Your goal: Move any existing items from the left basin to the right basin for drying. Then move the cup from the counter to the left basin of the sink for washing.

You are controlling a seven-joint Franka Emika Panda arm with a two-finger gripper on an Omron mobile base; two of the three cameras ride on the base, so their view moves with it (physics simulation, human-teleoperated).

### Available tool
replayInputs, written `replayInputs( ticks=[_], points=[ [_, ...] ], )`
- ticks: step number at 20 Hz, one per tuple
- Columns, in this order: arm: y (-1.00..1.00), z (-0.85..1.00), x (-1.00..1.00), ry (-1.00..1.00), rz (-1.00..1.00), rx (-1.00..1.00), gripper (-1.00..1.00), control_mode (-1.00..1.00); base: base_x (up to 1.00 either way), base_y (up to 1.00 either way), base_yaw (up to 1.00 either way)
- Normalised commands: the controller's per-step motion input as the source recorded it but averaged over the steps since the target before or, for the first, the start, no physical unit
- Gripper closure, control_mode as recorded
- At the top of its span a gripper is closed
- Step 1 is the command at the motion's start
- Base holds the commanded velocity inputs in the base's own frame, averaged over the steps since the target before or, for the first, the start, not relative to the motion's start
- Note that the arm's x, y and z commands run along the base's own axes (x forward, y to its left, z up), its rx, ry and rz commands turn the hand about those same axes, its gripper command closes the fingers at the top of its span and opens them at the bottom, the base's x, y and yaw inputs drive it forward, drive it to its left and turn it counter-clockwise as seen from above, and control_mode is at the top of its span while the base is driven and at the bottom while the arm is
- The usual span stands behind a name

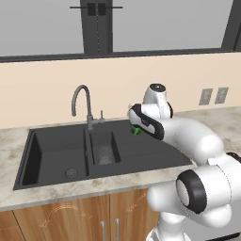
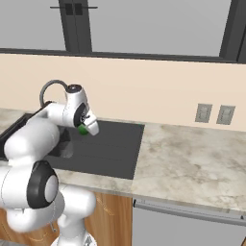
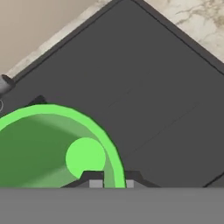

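At the far left, the wide, deep, dark charcoal left basin (image 1: 52,153) is seen with only its round drain on the floor; nothing else can be made out in it. Just beside it, the narrow dark charcoal right basin (image 1: 104,149) holds a faint see-through greyish glass (image 1: 105,155), barely distinguishable. The first step is therefore judged done, and the second is in hand. Further right, above the flat ribbed drainboard (image 1: 146,150), the small bright green tapered cup (image 3: 57,148) is gripped at its rim: in the hand view one wall is clamped between the fingers of the two-finger gripper (image 3: 110,180). The cup is held clear of the beige mottled stone-look counter (image 2: 192,158). A carry leftward past the grey gooseneck tap (image 1: 82,104) is called for next, then lowering into the left basin.
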Motion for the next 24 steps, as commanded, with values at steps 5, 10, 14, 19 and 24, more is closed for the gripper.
replayInputs(
  ticks=[5,10,14,19,24],
  points=[
    [0.60,0.00,-0.21,0.00,0.29,-0.11,1.00,-1.00,0.00,0.00,0.00],
    [0.60,0.00,-0.34,0.00,0.24,-0.08,1.00,-1.00,0.00,0.00,0.00],
    [0.61,0.00,-0.06,0.00,0.21,-0.01,1.00,-1.00,0.00,0.00,0.00],
    [0.58,-0.08,0.00,0.00,0.20,0.00,1.00,-1.00,0.00,0.00,0.00],
    [0.56,-0.05,0.00,0.00,0.18,0.02,1.00,-1.00,0.00,0.00,0.00]
  ],
)
